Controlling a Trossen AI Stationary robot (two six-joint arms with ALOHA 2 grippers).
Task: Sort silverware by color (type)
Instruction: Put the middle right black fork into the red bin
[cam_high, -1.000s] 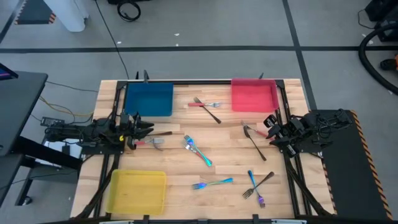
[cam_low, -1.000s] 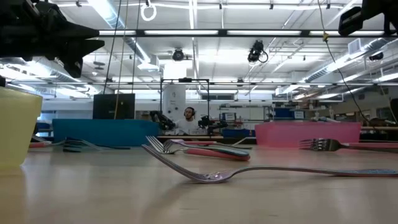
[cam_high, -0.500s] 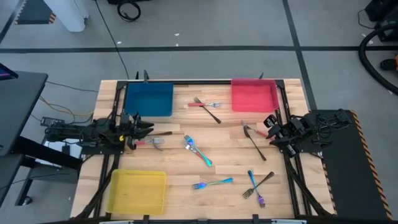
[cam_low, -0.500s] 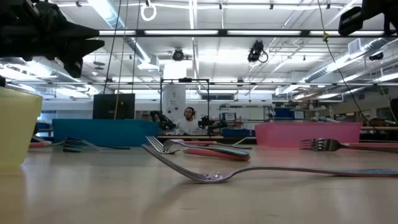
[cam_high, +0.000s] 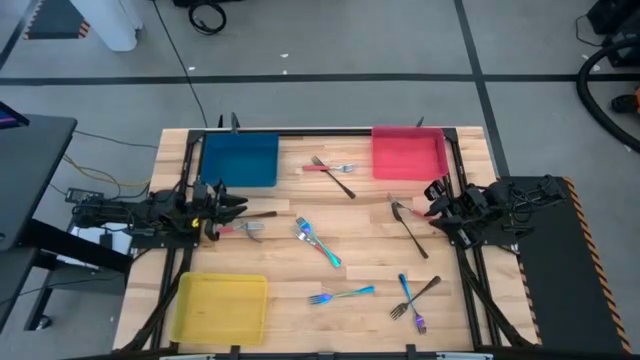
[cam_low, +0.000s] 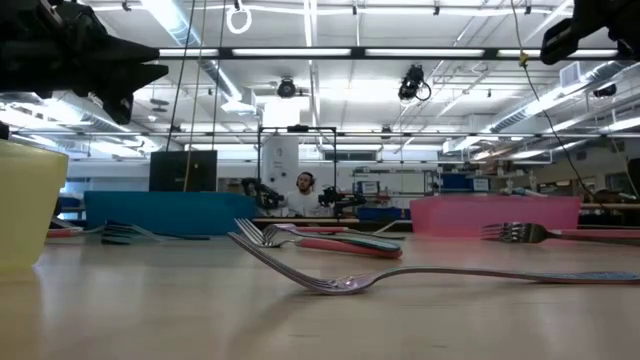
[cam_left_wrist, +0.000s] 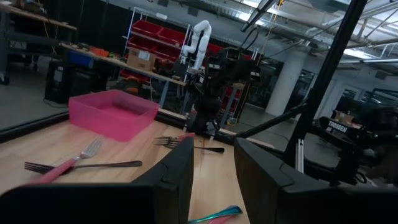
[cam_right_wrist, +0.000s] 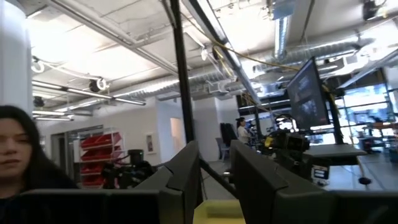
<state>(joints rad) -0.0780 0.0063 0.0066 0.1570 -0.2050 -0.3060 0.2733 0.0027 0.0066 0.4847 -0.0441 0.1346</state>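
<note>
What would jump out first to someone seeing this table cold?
Three bright trays: a blue tray and a pink tray along the far edge, and a yellow tray at the near left corner. All three look unfilled, while the forks lie scattered loose across the wooden table, in red-handled, rainbow and dark kinds. The left tool and right tool hang at opposite table edges, both open and holding nothing.

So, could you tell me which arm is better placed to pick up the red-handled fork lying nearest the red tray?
Right, probably: the right claw, open and empty, hovers beside that red-handled fork by the red tray; the left claw waits across the table.
</note>
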